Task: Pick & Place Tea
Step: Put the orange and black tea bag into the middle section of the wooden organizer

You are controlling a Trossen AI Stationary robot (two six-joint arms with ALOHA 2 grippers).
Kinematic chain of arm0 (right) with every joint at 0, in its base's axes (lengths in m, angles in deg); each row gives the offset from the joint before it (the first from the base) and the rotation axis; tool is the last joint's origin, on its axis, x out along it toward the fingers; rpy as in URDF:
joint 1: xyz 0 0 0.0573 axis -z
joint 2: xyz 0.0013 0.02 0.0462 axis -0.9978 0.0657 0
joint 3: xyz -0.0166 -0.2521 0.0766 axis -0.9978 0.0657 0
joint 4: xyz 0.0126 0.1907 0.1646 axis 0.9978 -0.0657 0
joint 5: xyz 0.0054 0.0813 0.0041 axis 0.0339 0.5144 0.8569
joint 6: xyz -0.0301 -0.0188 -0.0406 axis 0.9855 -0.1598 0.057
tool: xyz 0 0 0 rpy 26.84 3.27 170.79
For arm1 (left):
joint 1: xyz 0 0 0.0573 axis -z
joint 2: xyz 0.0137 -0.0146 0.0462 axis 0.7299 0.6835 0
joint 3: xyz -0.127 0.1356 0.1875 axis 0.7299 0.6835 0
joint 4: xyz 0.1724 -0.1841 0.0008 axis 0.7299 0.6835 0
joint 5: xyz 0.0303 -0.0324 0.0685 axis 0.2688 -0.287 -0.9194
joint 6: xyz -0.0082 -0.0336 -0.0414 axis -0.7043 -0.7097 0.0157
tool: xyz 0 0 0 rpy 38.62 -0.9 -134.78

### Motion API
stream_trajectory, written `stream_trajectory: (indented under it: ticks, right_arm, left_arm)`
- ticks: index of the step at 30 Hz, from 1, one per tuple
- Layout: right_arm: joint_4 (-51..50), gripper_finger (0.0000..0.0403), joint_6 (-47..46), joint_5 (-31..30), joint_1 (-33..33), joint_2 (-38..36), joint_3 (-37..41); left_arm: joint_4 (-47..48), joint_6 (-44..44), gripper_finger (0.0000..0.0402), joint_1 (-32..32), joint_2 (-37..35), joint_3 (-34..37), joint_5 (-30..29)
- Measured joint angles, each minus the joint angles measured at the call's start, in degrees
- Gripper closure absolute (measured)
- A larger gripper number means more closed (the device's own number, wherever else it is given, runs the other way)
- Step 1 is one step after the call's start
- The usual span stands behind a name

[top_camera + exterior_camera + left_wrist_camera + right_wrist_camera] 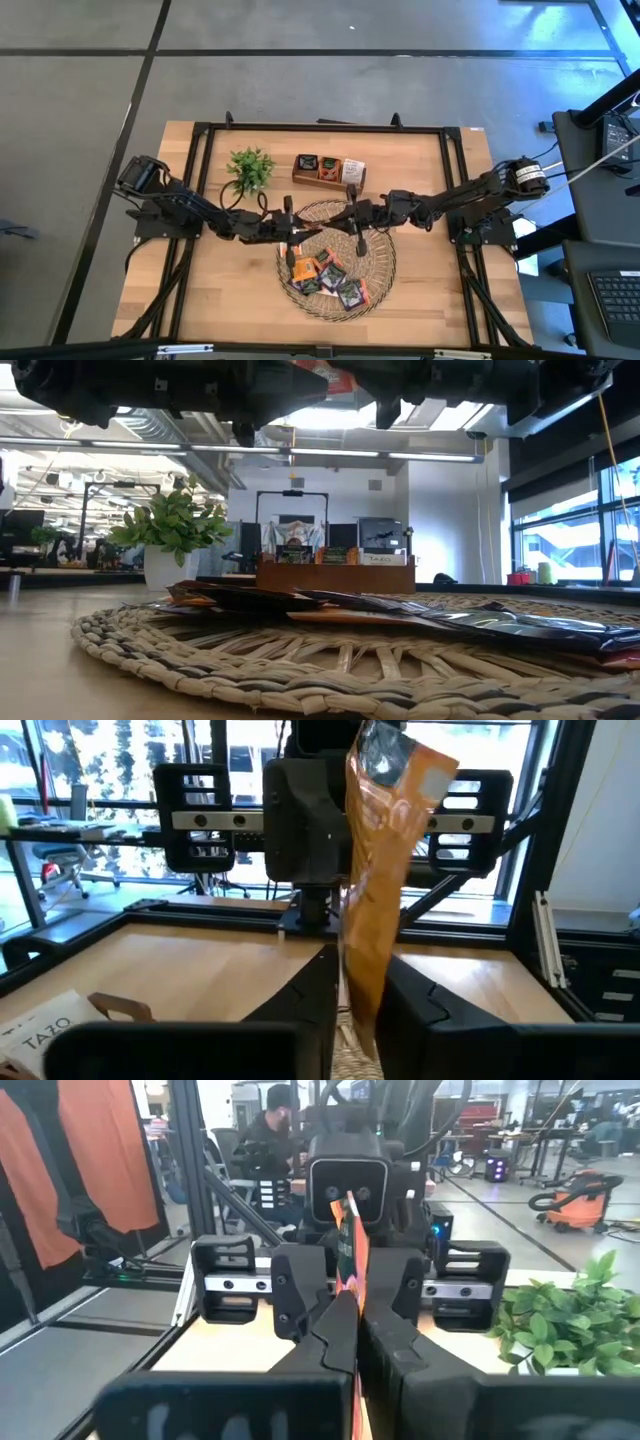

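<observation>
- Left gripper (360,1005): its fingers are pressing on the lower part of an orange sachet (375,890) and holding it upright above the table. The pinch is low, so I judge this to be a handover or a regrip, not a final placement.
- Right gripper (358,1320): its fingers are pressed together on a thin orange edge, apparently the same orange sachet. It is facing the left gripper over the tray.
- Remaining tea sachets (325,280): they are lying flat and overlapping in the 6 o'clock half of the woven tray (383,262), awaiting pickup.
- Wooden box (328,170): it is standing at 12 o'clock from the tray and already holding some packets. I judge it to be the destination.
- Plant (250,167): it is sitting at 10 o'clock from the tray, out of the working path.
- Table (220,290): pale wood inside a black frame.
- Room: an open office. A person (268,1130) is sitting at a desk beyond the table.
</observation>
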Motion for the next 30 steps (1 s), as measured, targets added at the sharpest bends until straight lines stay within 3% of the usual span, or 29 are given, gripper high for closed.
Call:
stream_trajectory:
  ticks: [7,14,19,26,30]
  right_arm:
    - [-0.2,0.0394,1.4,-2.1,-0.7,0.0,0.0]
    - [-1.6,0.0384,5.9,0.2,-0.6,0.0,0.0]
    - [-3.7,0.0323,6.8,1.8,-0.7,-0.7,0.0]
    - [-16.8,0.0219,4.0,-1.6,0.9,-7.3,0.0]
    - [-25.3,0.0184,-0.5,2.4,2.4,-10.6,-2.0]
  left_arm:
    - [0.1,0.3,0.0384,0.0,0.0,0.0,0.0]
    - [1.3,-0.5,0.0372,0.0,0.0,0.0,0.0]
    - [2.5,-0.6,0.0379,0.0,0.0,0.0,0.1]
    - [8.7,-6.2,0.0381,0.1,-0.1,0.0,2.2]
    - [12.3,-9.2,0.0381,0.0,-0.1,0.0,2.8]
